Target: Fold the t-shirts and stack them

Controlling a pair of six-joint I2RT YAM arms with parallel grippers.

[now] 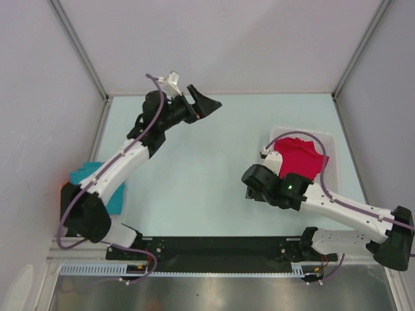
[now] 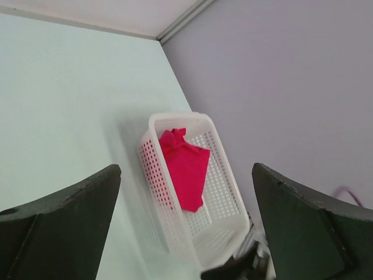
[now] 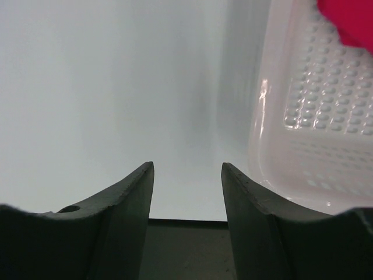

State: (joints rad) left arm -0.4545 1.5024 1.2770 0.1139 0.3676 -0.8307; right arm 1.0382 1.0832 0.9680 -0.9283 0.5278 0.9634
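The crimson-pink t-shirt (image 1: 301, 159) lies crumpled in the white mesh basket (image 1: 327, 139) at the right; it also shows in the left wrist view (image 2: 186, 166) and as a corner in the right wrist view (image 3: 349, 23). The teal-blue t-shirt (image 1: 97, 178) lies at the left table edge, partly under my left arm. A sliver of the orange t-shirt (image 1: 65, 184) shows beside it. My left gripper (image 1: 209, 103) is raised at the far middle of the table, open and empty (image 2: 185, 169). My right gripper (image 1: 253, 184) is low, just left of the basket, open and empty (image 3: 186, 166).
The basket's wall (image 3: 309, 116) stands close to the right of my right fingers (image 3: 250, 198). Grey enclosure walls rise at the left, back and right. A black rail (image 1: 220, 246) runs along the near edge between the arm bases.
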